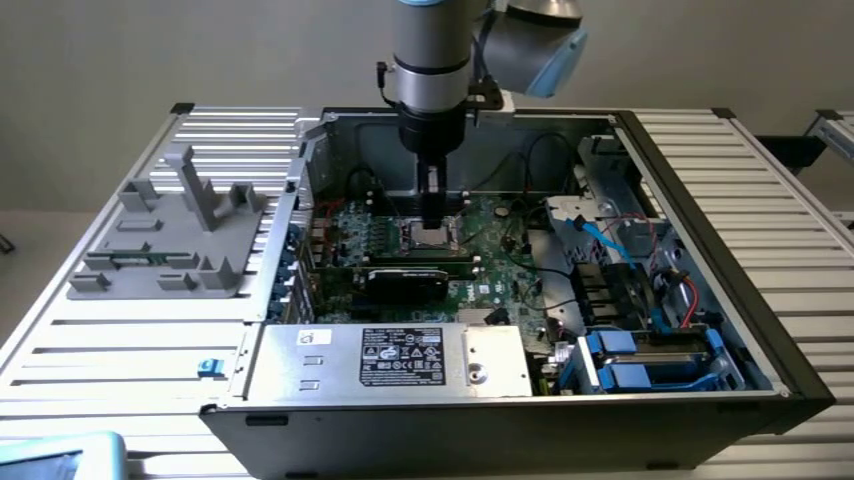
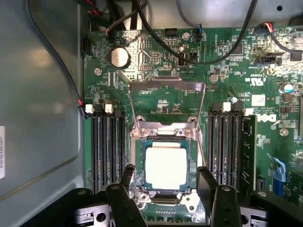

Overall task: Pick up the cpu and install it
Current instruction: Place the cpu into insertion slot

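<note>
Jaws stand released astride the cpu (image 2: 165, 164), seated in its socket (image 2: 163, 130), slim gaps at both edges.

small square cpu with a pale silvery-grey metal top and thin dark rim (image 2: 165, 169) sat between the jaws, chunky black gripper (image 2: 166, 175), green motherboard with tiny white lettering (image 2: 227, 71), black ram slots with white tabs (image 2: 106, 146) flanking the jaws, shiny silver coin battery (image 2: 119, 56)
</note>
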`<state>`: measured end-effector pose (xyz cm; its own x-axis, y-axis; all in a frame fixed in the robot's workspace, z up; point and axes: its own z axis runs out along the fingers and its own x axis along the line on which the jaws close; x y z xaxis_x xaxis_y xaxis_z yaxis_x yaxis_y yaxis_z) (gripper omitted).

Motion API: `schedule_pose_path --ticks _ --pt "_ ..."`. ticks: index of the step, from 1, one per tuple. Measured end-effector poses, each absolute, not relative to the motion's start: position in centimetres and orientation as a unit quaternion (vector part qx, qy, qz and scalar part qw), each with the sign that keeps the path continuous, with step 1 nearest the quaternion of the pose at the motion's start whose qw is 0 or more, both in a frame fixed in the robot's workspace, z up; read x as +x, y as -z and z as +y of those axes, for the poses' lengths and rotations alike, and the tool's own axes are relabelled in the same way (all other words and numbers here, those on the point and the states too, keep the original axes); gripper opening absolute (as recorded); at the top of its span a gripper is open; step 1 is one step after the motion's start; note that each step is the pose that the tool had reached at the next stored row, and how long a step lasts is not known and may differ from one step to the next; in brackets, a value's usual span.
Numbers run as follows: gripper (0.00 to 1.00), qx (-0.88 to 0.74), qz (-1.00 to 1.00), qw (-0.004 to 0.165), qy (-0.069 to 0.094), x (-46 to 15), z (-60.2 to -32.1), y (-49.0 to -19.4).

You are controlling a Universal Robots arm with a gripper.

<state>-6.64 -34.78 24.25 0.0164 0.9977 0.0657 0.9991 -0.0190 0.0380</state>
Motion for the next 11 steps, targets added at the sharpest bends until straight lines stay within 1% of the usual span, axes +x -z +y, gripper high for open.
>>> schedule_pose_path --ticks 5,11 --pt "0.64 -0.713 -0.7 0.009 0.037 -5.9 -34.8 -26.4" --pt "0.64 -0.713 -0.7 0.009 0.037 -4.4 -34.8 -27.8"
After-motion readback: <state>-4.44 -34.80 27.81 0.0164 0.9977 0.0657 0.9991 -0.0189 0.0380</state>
